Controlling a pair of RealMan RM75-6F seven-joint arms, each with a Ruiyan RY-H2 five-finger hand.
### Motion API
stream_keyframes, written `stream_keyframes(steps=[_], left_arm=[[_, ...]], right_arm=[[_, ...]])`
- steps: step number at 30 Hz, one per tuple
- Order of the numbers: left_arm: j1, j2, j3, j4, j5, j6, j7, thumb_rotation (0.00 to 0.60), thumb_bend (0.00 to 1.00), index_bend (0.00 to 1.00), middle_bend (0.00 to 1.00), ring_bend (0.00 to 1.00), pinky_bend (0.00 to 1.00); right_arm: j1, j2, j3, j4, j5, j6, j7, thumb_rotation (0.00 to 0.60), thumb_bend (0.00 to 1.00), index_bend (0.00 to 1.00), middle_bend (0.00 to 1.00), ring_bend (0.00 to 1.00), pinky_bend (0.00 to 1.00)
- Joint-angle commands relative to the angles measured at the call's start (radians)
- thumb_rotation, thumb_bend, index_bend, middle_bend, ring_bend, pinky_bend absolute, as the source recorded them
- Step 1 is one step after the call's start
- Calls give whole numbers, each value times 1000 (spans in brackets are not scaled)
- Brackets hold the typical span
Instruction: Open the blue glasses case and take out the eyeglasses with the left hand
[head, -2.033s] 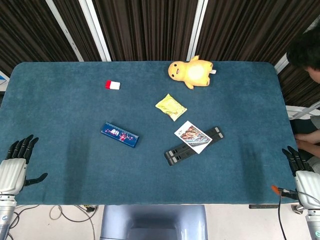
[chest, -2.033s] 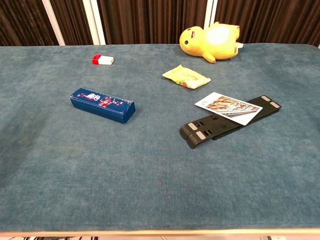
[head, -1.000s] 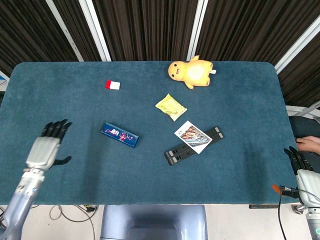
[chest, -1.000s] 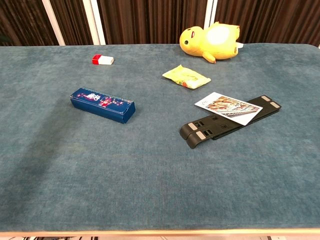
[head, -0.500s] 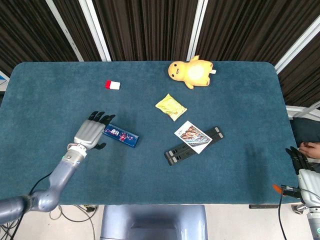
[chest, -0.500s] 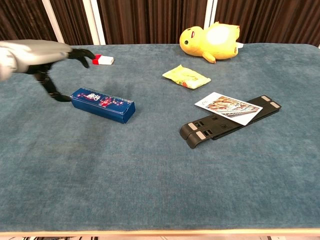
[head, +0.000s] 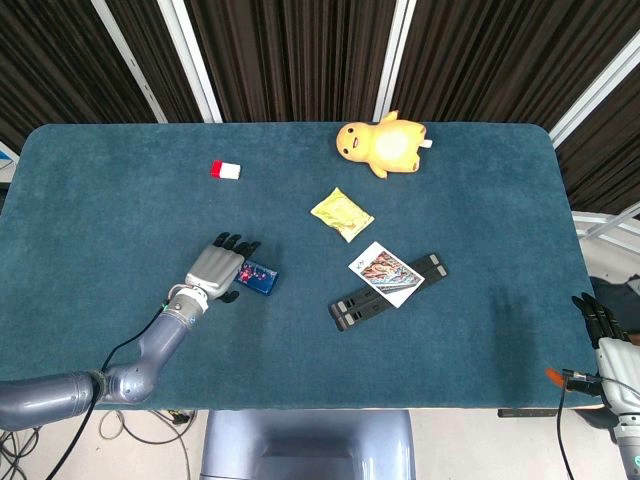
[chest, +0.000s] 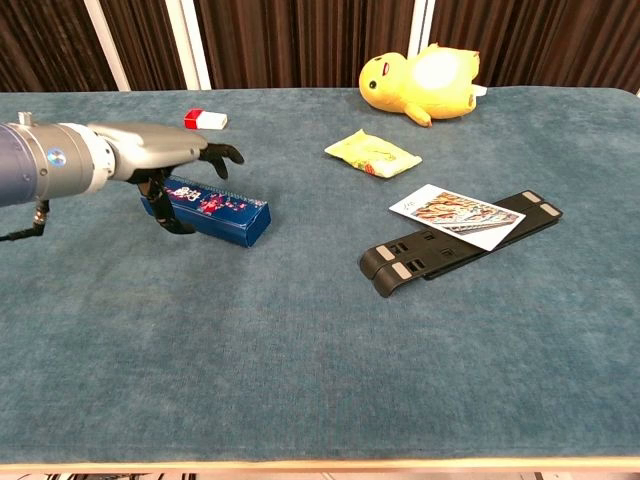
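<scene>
The blue glasses case (chest: 226, 211) lies closed on the teal table (chest: 320, 350), left of centre. My left hand (chest: 160, 150) hovers over its left end with the fingers (chest: 222, 152) stretched above the lid and the thumb hanging down by the near side. From the head view the left hand (head: 218, 268) hides most of the case (head: 259, 279), leaving only the right end showing. It holds nothing. My right hand (head: 610, 350) stays at the table's front right edge with straight fingers, and only the head view shows it. No eyeglasses can be seen.
A yellow plush toy (head: 385, 143) sits at the back. A yellow packet (head: 342, 214), a picture card (head: 385, 272) lying on a black folding stand (head: 345, 310), and a small red-and-white object (head: 225, 170) are spread over the table.
My left hand has travelled right from the table's left edge to above the case's left end. The case and the right hand have stayed put.
</scene>
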Motion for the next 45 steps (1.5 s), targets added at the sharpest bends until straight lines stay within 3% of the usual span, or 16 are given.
stream_keyframes(steps=[1, 9, 20, 33, 45], left_arm=[[-11, 14, 20, -10, -9, -16, -7, 600, 366, 0, 146, 0, 47], [-22, 50, 64, -30, -41, -27, -32, 600, 377, 0, 150, 0, 47], [15, 120, 119, -82, -1, 12, -101, 600, 377, 0, 155, 0, 47], [65, 74, 100, -51, 34, 158, -172, 600, 366, 0, 152, 0, 47], [82, 40, 97, -117, -34, 253, -127, 600, 366, 0, 179, 0, 51]], right_arm=[[-1, 0, 0, 0, -1, 1, 1, 600, 136, 0, 0, 0, 200], [-2, 0, -1, -1, -3, 3, 0, 600, 138, 0, 0, 0, 200], [-2, -1, -1, -2, -4, 4, -6, 600, 139, 0, 0, 0, 200], [-3, 0, -2, -6, -3, 3, -5, 600, 143, 0, 0, 0, 200], [-3, 5, -3, -7, -5, 0, 6, 600, 147, 0, 0, 0, 200]])
